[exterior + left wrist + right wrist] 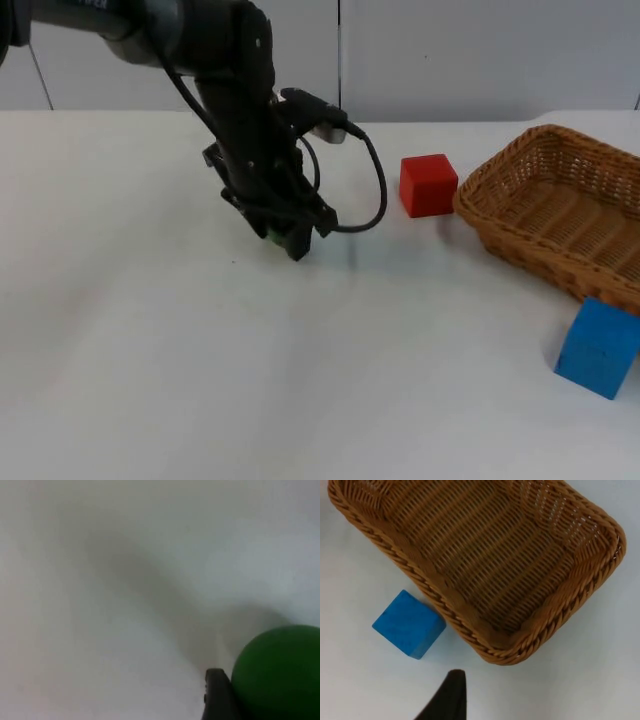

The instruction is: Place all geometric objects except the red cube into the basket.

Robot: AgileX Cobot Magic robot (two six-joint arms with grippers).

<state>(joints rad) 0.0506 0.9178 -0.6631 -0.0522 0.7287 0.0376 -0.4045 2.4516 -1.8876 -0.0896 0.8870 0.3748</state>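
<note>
My left gripper [287, 238] is down at the table's middle, shut on a green ball [279, 675]. A sliver of the ball [274, 234] shows under the arm, and one black fingertip [216, 695] presses against its side. A red cube [428, 185] stands to the right of it, just left of the wicker basket [487, 232]. A blue cube [598, 347] lies at the basket's near edge. My right gripper [448, 700] hangs above the table beside the blue cube [409, 624] and the basket's corner [496, 650]. The basket holds nothing.
The basket lies at the table's right side and runs out of the top view. White table top stretches across the front and left. The grey partition wall closes off the back.
</note>
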